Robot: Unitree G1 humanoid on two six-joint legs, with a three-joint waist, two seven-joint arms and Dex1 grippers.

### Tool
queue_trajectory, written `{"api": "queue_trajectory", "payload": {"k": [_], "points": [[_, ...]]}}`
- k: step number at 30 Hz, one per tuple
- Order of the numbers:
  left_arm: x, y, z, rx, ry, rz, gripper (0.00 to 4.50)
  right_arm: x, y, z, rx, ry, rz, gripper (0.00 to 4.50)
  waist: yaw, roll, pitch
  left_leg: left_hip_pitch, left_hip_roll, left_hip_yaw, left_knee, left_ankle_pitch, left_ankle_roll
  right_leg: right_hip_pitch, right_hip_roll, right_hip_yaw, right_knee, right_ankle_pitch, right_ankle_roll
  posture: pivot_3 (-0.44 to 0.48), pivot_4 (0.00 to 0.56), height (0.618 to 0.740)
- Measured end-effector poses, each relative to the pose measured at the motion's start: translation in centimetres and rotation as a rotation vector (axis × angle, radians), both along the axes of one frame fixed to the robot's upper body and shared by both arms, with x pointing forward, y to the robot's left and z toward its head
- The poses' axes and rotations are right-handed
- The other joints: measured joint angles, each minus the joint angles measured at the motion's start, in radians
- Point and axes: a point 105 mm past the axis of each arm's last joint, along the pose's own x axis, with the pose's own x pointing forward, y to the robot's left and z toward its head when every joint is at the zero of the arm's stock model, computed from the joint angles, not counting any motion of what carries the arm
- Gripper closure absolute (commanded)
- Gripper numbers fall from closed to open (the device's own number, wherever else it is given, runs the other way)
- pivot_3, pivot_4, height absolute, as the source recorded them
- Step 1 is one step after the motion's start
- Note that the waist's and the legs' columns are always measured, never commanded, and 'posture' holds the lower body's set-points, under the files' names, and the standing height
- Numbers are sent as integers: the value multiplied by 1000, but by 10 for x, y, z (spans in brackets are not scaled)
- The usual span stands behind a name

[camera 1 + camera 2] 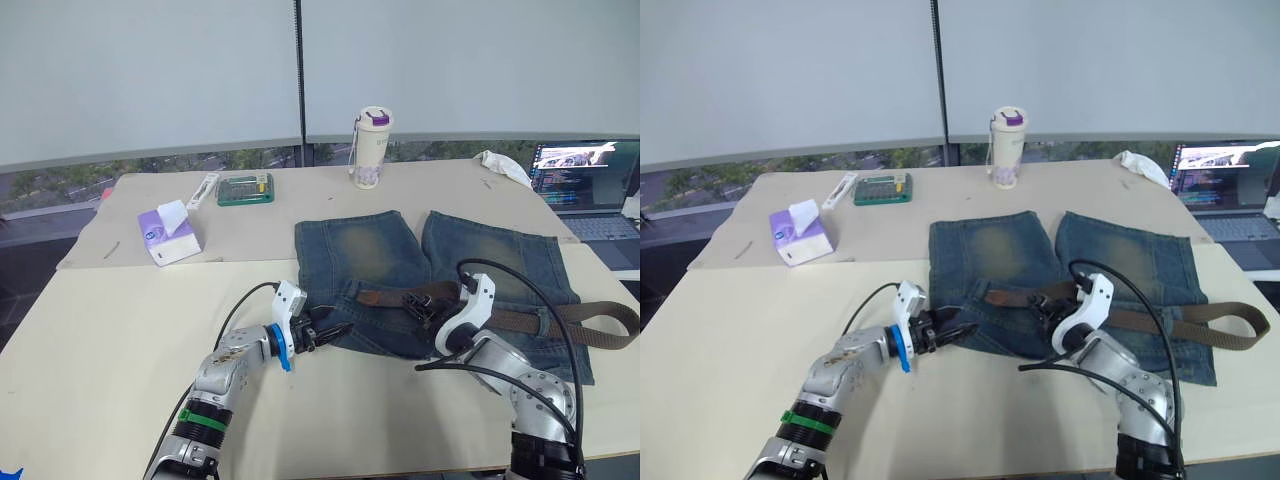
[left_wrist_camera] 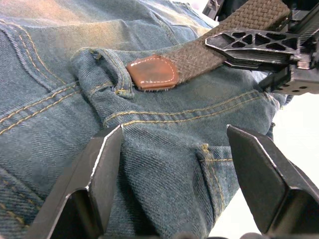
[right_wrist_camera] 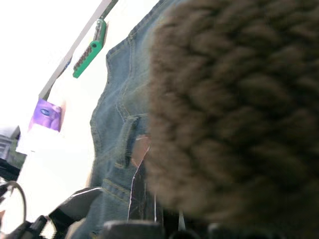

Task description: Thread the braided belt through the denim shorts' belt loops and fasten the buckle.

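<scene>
The denim shorts (image 1: pixel 385 260) lie flat on the table, waistband toward me. Across that waistband runs the braided belt (image 1: pixel 520 320), passing under a belt loop (image 1: pixel 540 322) on the right and curling back past the shorts' right edge. My right gripper (image 1: pixel 418 305) is shut on the belt near its free end. The brown leather tip (image 2: pixel 152 72) lies right beside another belt loop (image 2: pixel 112 69). At the waistband's left corner my left gripper (image 2: pixel 174 134) is open, its fingers (image 2: pixel 102 169) straddling the denim edge. I cannot make out the buckle.
At the back of the table stand a lidded cup (image 1: pixel 371 148), a green box (image 1: pixel 246 189) and a purple tissue pack (image 1: pixel 168 232). A white cloth (image 1: pixel 503 166) and an open laptop (image 1: pixel 585 180) sit at the far right.
</scene>
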Motion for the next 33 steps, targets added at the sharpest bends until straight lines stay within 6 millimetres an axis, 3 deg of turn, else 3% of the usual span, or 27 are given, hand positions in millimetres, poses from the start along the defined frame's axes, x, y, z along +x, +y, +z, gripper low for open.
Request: {"api": "queue_trajectory", "payload": {"k": [8,12,18,22,27,33], "points": [[0,0,-4,8,9,-1,1001,-7,21,10,88,57,-19,4500,1,0,0,0,-1,0,-1,0,0,0,0,0,0,0,0,0,150,740],[0,-1,-3,4,10,-1,1001,-3,18,14,82,63,-58,4500,1,0,0,0,-1,0,-1,0,0,0,0,0,0,0,0,0,150,740],[1,-2,-2,-7,9,9,1001,4,10,-3,41,111,-127,4500,1,0,0,0,-1,0,-1,0,0,0,1,-1,0,0,0,0,150,740],[1,-1,-2,-8,8,13,1001,13,10,1,63,93,-155,4500,0,0,0,0,-1,0,-1,0,0,0,1,-1,0,0,0,0,150,740],[2,0,-1,-9,7,16,1001,22,27,8,100,63,-119,4500,-2,1,0,1,-1,0,-1,0,0,0,1,-1,0,0,0,0,150,740],[5,3,0,-18,4,33,1001,26,43,-7,11,86,-68,4500,-2,1,0,1,-1,0,-1,0,0,0,1,-1,0,0,0,0,150,740]]}}
